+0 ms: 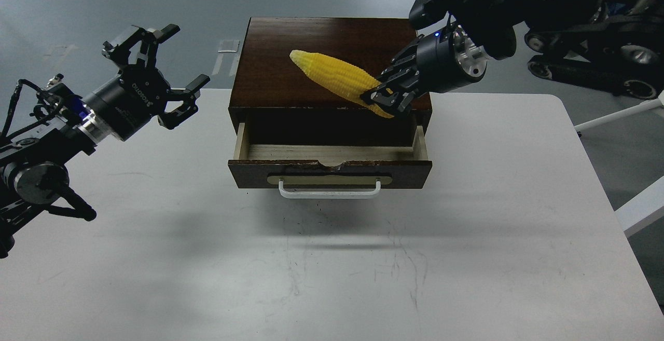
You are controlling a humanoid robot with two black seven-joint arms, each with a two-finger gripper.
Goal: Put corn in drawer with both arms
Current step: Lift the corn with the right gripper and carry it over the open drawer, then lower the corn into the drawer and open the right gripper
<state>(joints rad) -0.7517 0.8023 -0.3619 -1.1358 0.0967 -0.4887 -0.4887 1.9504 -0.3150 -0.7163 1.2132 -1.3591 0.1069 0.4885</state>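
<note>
1 table [467, 258] | 1 drawer [330, 153] pulled out | left tool [155, 73] released | right tool [389, 97] grasping 1 corn [332, 73]

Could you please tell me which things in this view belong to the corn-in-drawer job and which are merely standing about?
Belongs to the job:
corn, held by the right gripper
open drawer of the cabinet
left gripper, open

Just standing about:
white table
</note>
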